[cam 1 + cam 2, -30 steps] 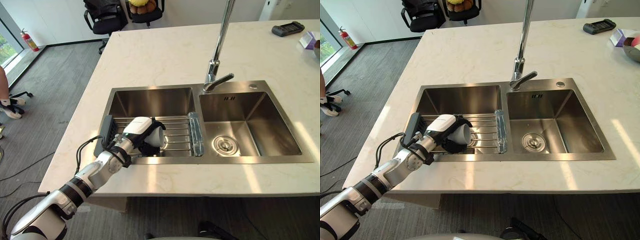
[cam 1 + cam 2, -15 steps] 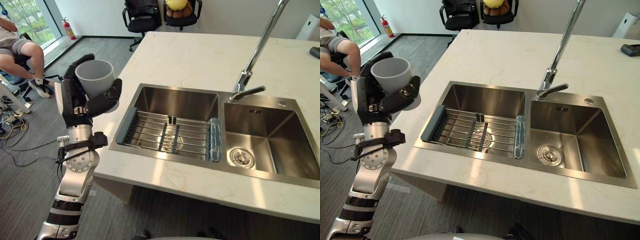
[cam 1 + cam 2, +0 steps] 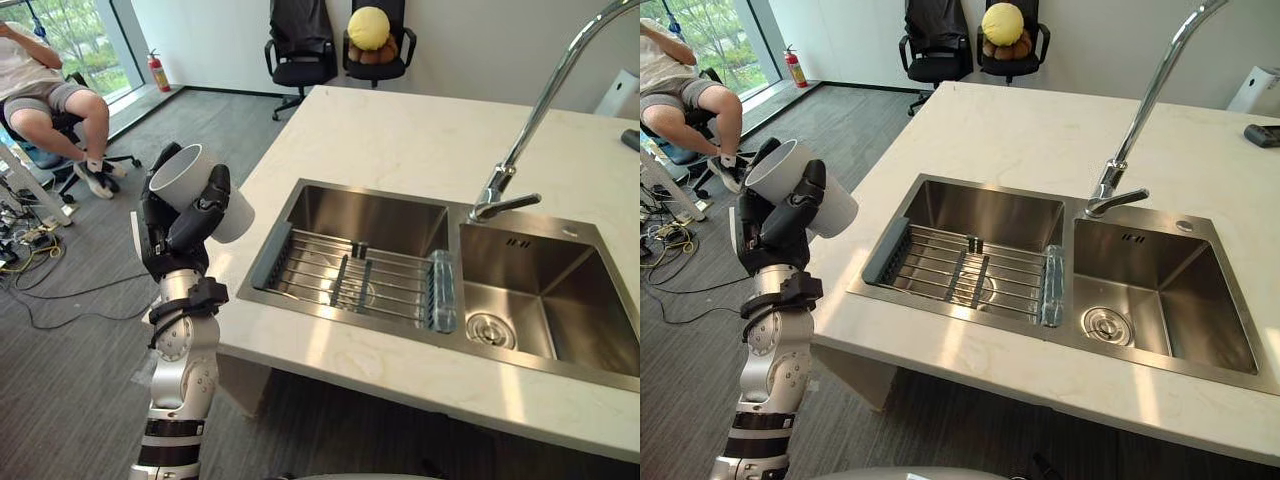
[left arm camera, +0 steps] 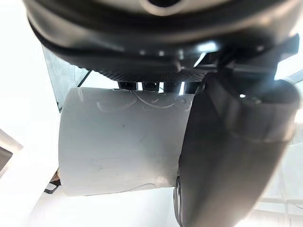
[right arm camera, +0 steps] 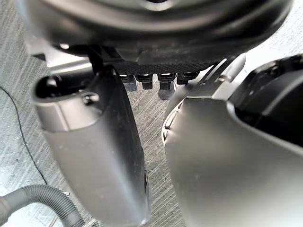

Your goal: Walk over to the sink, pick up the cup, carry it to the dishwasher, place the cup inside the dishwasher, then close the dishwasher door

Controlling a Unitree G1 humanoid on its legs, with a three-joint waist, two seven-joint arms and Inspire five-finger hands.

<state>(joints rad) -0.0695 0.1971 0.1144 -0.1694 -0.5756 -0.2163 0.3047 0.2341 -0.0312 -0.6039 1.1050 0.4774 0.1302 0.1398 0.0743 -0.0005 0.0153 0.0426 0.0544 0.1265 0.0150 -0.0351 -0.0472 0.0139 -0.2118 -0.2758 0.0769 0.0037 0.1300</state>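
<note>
My left hand (image 3: 168, 232) is raised beside the counter's left edge, out over the floor, and is shut on a pale grey cup (image 3: 200, 190). The cup is tilted, its mouth facing up and to the left. In the left wrist view the cup's side (image 4: 118, 142) lies against the palm with the thumb (image 4: 227, 156) curled round it. The steel double sink (image 3: 300, 300) lies to the right of the hand, with a wire rack (image 3: 350, 285) in its left basin. My right hand (image 5: 94, 142) hangs over grey floor, relaxed, with nothing in it.
A tall faucet (image 3: 530, 130) stands behind the sink on the pale stone counter (image 3: 400, 130). A person (image 3: 45, 85) sits at the far left near cables on the floor. Office chairs (image 3: 300, 45) stand at the back, one holding a yellow ball (image 3: 368, 27).
The left hand lifted the cup out of the sink rack and carried it left, off the counter. The cup now tilts more. The camera has turned left.
</note>
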